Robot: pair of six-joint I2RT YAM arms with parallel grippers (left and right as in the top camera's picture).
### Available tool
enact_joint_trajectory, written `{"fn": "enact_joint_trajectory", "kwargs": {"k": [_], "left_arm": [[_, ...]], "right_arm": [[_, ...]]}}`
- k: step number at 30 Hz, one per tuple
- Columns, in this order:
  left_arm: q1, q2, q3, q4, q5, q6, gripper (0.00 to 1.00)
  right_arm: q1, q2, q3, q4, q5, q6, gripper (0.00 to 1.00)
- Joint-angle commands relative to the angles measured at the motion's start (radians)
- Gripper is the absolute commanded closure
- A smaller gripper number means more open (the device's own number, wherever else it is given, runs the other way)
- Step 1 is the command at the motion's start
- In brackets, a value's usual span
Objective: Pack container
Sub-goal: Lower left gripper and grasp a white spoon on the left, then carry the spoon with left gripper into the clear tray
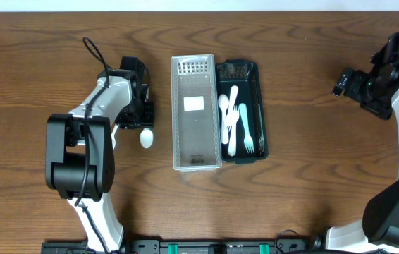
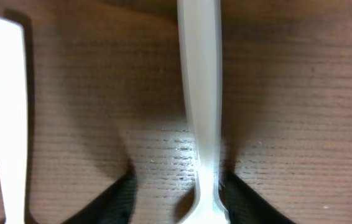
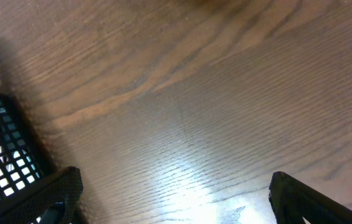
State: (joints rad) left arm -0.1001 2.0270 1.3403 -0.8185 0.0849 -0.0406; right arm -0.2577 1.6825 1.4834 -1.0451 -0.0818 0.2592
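Left gripper point(image 2: 179, 194) sits low over the table point(image 1: 305, 176), its fingers closing on either side of a white spoon's point(image 2: 201, 93) handle, with bare wood showing on the 9 o'clock side. A second white handle point(image 2: 8, 124) lies near, at 9 o'clock. From overhead, the spoon's bowl rests at 9 o'clock of the clear container point(image 1: 196, 137), near its long edge. The dark green basket point(image 1: 242, 70) holding white cutlery point(image 1: 235, 120) touches the container's 3 o'clock wall. Right gripper point(image 1: 342, 81) hangs spread and empty toward 3 o'clock, well apart, with bare wood between.
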Motion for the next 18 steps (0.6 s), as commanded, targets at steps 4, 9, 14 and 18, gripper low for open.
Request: {"fn": "enact_joint_trajectory", "kwargs": {"k": [4,9,14,18], "left_arm": [[0.002,0.028,0.011,-0.014,-0.003,0.006,0.93],[0.002,0.0,0.096,-0.146,-0.003,0.007,0.94],[-0.013,-0.064,0.272,-0.318,-0.003,0.005,0.94],[-0.072,-0.132,0.365,-0.37,0.007,-0.007,0.94]], "right_arm": [[0.005,0.003,-0.006,-0.002,-0.005,0.01,0.01],[0.005,0.003,-0.006,-0.003,-0.005,0.01,0.01],[0.005,0.003,-0.006,-0.002,-0.005,0.01,0.01],[0.005,0.003,-0.006,-0.002,-0.005,0.01,0.01]]}}
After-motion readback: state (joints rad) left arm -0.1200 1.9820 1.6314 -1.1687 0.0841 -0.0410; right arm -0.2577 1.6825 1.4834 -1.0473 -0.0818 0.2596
